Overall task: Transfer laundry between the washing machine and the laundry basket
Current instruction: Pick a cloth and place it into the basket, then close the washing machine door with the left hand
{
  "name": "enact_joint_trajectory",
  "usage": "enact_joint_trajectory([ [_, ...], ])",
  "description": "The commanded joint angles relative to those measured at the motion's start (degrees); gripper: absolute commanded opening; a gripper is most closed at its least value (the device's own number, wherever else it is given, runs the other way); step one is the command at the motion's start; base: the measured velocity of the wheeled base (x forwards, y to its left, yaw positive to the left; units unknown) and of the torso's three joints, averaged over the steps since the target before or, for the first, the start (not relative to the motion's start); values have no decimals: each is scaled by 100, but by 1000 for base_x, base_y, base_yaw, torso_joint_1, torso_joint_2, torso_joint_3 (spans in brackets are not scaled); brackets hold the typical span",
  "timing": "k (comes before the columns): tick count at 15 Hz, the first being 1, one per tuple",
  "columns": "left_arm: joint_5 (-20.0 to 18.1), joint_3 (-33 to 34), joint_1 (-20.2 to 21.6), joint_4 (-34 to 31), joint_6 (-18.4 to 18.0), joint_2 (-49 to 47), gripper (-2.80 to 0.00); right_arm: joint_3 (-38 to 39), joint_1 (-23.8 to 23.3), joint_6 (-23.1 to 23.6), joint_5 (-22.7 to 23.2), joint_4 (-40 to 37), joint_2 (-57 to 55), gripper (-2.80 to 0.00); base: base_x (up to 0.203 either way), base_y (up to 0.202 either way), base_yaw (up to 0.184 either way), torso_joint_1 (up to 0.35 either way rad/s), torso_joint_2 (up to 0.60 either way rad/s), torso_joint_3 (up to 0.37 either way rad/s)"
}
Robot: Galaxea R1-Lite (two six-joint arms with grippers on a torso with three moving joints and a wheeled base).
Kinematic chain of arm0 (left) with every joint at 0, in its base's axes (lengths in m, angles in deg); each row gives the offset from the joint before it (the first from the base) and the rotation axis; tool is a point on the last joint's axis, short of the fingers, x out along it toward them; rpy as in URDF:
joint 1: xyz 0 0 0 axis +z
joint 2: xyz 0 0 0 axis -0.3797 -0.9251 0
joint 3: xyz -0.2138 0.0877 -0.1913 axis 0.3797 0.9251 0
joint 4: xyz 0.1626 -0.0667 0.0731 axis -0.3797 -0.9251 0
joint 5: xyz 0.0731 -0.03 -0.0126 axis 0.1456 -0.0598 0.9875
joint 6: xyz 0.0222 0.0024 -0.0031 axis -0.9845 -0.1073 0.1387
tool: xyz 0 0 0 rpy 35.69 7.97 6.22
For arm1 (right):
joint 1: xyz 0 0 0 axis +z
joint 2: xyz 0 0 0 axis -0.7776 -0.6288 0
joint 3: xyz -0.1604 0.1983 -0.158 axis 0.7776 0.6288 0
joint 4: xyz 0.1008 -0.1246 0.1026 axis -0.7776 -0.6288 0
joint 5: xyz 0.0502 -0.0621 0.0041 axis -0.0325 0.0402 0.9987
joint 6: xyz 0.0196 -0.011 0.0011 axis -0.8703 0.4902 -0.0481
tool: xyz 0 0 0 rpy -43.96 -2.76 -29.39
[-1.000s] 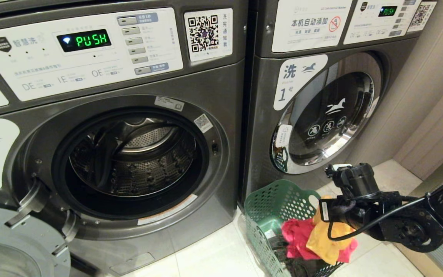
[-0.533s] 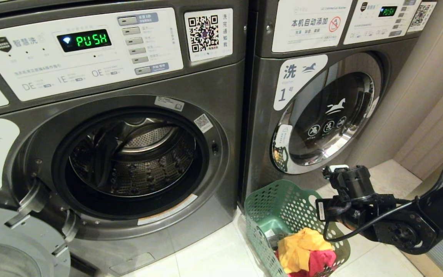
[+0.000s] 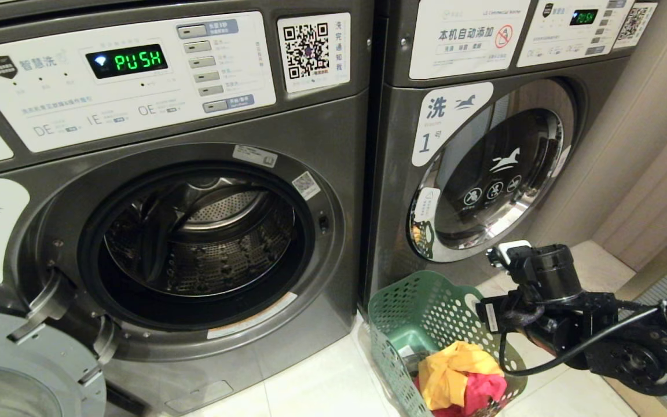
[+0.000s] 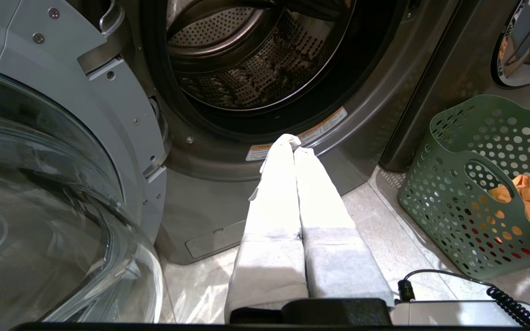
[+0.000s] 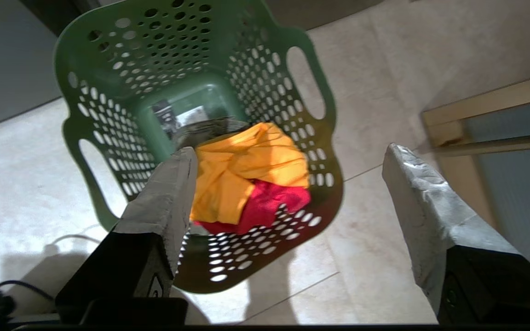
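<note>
I see washing machine 2 (image 3: 194,243) filling most of my head view, its door (image 3: 15,370) swung open at lower left and the drum mouth unobstructed. Washer 1 (image 3: 484,174) stands just beside it, door shut. The green laundry basket (image 3: 420,307) sits upright on the pale floor tiles (image 3: 316,382) in front of washer 1, its open top facing up, bare tile on its sides. Yellow-orange (image 5: 246,170) and magenta-red laundry (image 5: 269,207) lie heaped inside against one wall. My right gripper (image 5: 288,184) hangs over the basket, fingers spread wide, gripping nothing. My left gripper (image 4: 295,147) points at machine 2's lower rim, fingers pressed together.
</note>
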Motion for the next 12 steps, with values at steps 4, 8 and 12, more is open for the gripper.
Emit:
enact_joint_trajectory([
  [4,1,0,2,7,0,-1,-280,493,290,381,-193,15,1116,0,0,0,0,0,0,0],
  [8,1,0,2,-1,0,-1,-280,1048,391,779,-178,-152,2497,0,0,0,0,0,0,0],
  [12,-6,0,2,-1,8,-1,-280,2154,367,849,-256,-200,3438,0,0,0,0,0,0,0],
])
